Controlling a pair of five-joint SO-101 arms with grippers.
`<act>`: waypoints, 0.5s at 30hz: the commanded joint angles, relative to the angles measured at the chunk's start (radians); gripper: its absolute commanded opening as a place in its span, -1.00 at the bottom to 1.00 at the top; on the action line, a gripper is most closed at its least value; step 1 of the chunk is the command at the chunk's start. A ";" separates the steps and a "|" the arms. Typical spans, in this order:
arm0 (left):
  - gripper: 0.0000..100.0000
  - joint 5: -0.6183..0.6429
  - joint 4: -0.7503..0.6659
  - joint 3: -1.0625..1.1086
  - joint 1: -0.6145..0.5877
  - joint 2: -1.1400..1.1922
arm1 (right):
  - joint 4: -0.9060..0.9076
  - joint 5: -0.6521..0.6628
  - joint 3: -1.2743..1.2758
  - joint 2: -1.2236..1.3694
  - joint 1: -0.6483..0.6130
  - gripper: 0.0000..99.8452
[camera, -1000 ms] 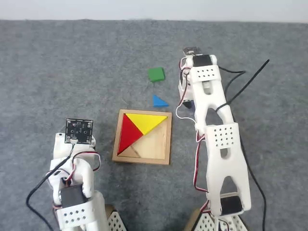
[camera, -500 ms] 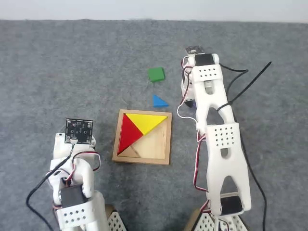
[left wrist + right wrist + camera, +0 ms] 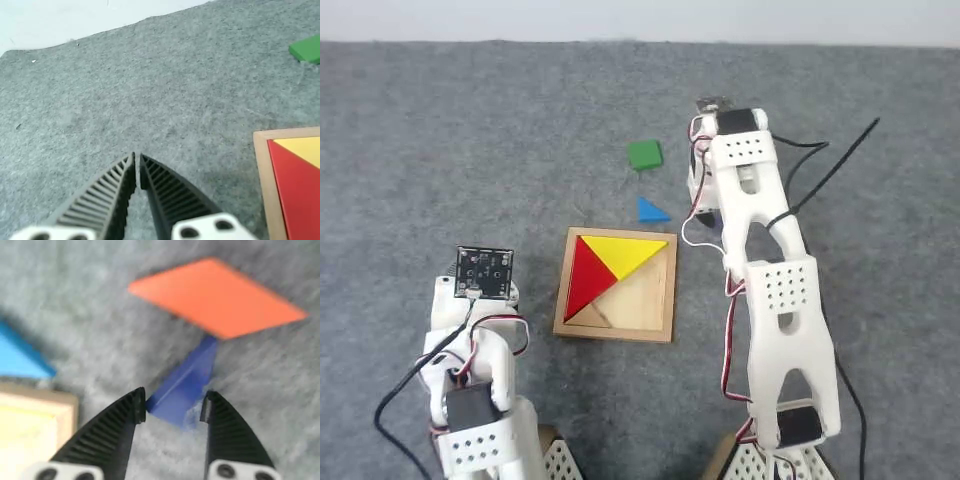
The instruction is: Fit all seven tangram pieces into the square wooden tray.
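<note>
Stretching way out over the grey felt mat (image 3: pixel 440 130), the right arm (image 3: pixel 760 230) runs from its base at the near edge, past the right side of the tray (image 3: pixel 615 336), with its wrist ending just right of the green square (image 3: pixel 645 154). The left arm (image 3: pixel 475 340) sits folded up near its own base, left of the tray and well apart from all the pieces.

Right gripper (image 3: pixel 174 399) is pointed down at the mat with its jaws spread, and a dark blue piece (image 3: pixel 182 390) sits right in the gap. One fingertip (image 3: pixel 139 399) looks like it's at the piece's corner, but I can't tell if either actually touches. Left gripper (image 3: pixel 137 159) has its jaws pressed together on nothing, over bare felt.

Room-wise, the tray's lower-right half is bare wood, with the red triangle (image 3: pixel 586 276) along its left side and the yellow triangle (image 3: pixel 625 252) along the top. There's a strip of felt between the tray's top rim and the light blue triangle (image 3: pixel 651 210).

The dark blue piece's long axis runs out from between the jaws to the orange parallelogram (image 3: pixel 217 297), and its far tip meets that piece's edge. The parallelogram lies flat, its long axis crosswise to the blue one.
</note>
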 commanded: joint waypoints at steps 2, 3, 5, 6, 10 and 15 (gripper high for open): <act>-0.97 -0.012 0.005 -0.013 -0.003 -0.020 | 0.041 0.009 0.121 -0.205 -0.058 -0.68; -0.97 -0.012 0.005 -0.013 -0.003 -0.020 | 0.041 0.009 0.146 -0.237 -0.064 -0.68; -0.97 -0.012 0.005 -0.013 -0.003 -0.020 | 0.041 0.009 0.190 -0.297 -0.074 -0.68; -0.97 -0.012 0.005 -0.013 -0.003 -0.020 | 0.041 0.009 0.210 -0.326 -0.081 -0.68; -0.97 -0.012 0.005 -0.013 -0.003 -0.020 | 0.039 0.009 0.296 -0.432 -0.105 -0.68; -0.97 -0.012 0.005 -0.013 -0.003 -0.020 | -0.008 0.012 0.318 -0.447 -0.087 -0.66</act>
